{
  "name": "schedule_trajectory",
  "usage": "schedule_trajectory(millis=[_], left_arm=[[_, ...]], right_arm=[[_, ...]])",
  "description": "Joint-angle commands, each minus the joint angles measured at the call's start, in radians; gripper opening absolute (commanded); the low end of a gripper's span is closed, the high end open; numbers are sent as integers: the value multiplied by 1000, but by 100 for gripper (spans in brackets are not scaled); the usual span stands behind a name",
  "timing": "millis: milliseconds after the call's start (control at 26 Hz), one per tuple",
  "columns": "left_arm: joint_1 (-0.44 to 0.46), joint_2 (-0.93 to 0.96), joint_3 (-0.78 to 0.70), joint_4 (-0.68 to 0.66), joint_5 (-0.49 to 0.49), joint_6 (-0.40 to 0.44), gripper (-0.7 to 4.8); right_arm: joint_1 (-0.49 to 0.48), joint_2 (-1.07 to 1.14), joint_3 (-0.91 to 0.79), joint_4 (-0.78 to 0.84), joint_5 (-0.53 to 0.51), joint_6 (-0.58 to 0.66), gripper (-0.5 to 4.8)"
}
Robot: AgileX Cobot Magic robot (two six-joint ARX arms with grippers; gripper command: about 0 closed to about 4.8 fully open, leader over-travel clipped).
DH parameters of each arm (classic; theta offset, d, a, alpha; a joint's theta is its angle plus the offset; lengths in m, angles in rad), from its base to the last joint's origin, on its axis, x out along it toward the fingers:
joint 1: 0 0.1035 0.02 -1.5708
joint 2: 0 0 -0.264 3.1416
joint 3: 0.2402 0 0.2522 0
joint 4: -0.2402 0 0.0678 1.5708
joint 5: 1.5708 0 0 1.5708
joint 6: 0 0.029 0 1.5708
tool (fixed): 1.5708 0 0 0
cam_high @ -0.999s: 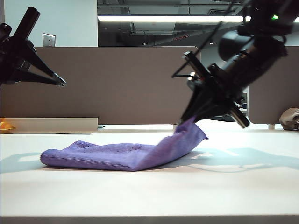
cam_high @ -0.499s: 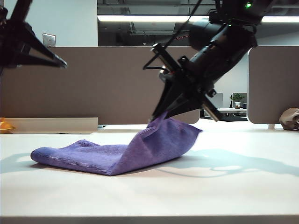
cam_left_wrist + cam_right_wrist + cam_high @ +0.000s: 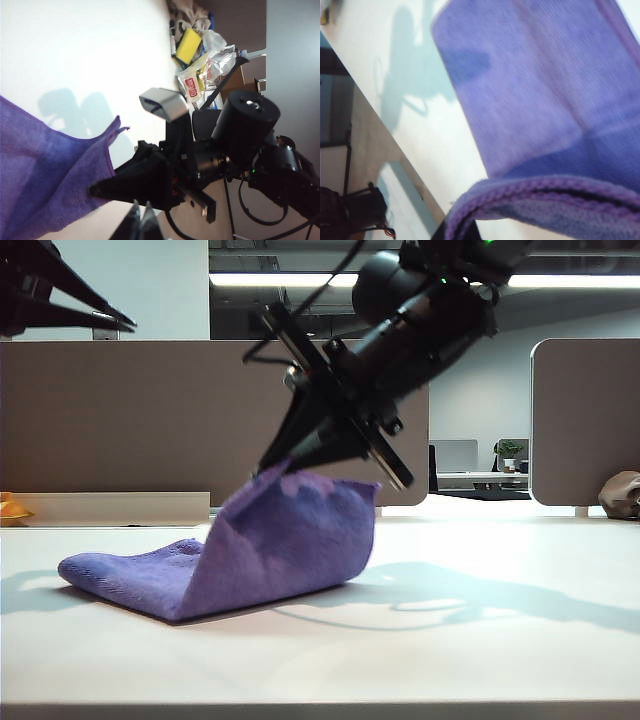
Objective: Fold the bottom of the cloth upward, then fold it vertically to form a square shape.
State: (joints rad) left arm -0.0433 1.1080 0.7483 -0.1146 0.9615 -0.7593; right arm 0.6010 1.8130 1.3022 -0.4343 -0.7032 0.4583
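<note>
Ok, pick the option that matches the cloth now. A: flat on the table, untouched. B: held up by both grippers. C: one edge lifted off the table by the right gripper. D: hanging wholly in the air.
C: the right gripper pinches the cloth edge up; the rest lies on the table, and the left gripper is away.

The right gripper (image 3: 95, 191) pinches the purple cloth (image 3: 45, 175) above the white tabletop (image 3: 85, 55). The left gripper's closed fingers (image 3: 141, 220) show at the edge.
</note>
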Motion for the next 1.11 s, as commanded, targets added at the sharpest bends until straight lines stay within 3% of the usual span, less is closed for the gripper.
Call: schedule_trajectory(millis=[38, 499, 1114], left_arm=[[-1, -36, 5, 9, 6, 0, 12], [-1, -170, 5, -1, 27, -46, 12], [-1, -279, 5, -84, 28, -45, 12]], right_arm=[[18, 3, 63, 8, -6, 23, -6], [76, 126, 178, -6, -35, 51, -6], [106, 325, 415, -2, -85, 121, -6]])
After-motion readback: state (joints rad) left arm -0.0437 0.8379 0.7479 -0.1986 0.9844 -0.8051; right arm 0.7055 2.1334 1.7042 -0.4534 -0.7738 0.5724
